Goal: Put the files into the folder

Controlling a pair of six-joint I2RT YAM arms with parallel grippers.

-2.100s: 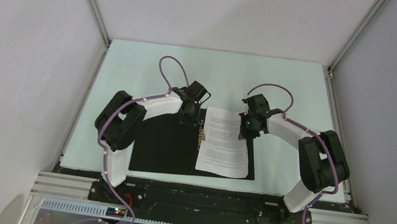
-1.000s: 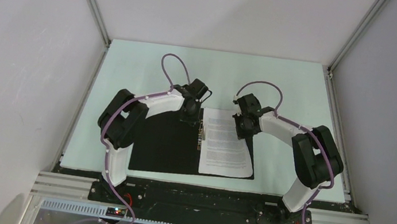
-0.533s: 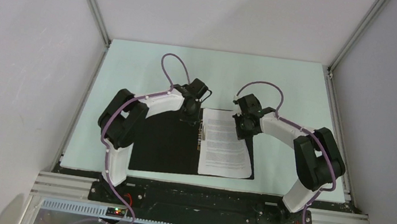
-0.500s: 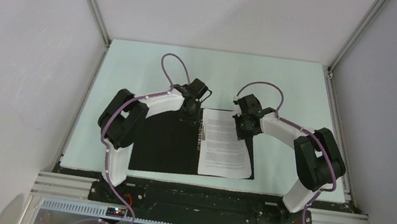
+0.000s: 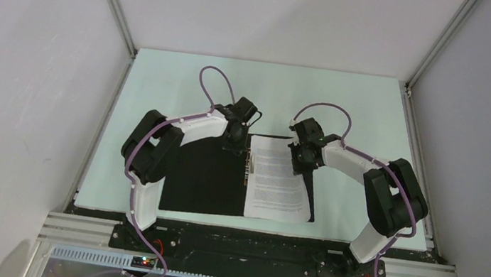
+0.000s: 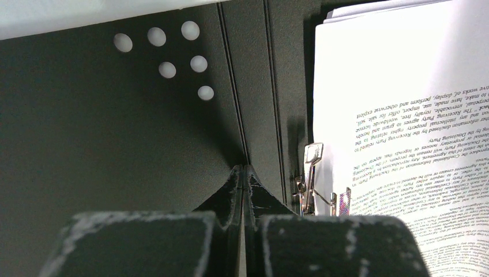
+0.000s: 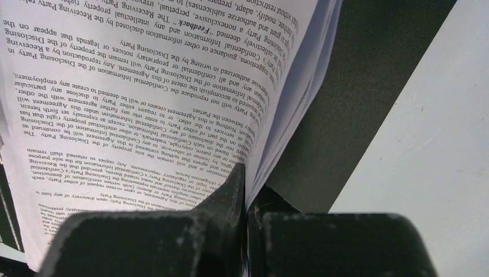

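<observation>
folder (image 5: 201, 183) lies open, black side up, centre of the near edge of the desk (image 5: 368, 112). files (image 5: 276, 185) sit on its right half, beside the clip (image 6: 312, 154). right gripper (image 7: 247, 173) is clamped on the files' outer edge, probably squaring them in. left gripper (image 6: 245, 173) is clenched empty, tips at the spine, probably pinning the folder.

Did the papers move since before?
Yes. The papers slid a little nearer and straightened: their far edge, which stuck out past the folder, now lies inside it.
</observation>
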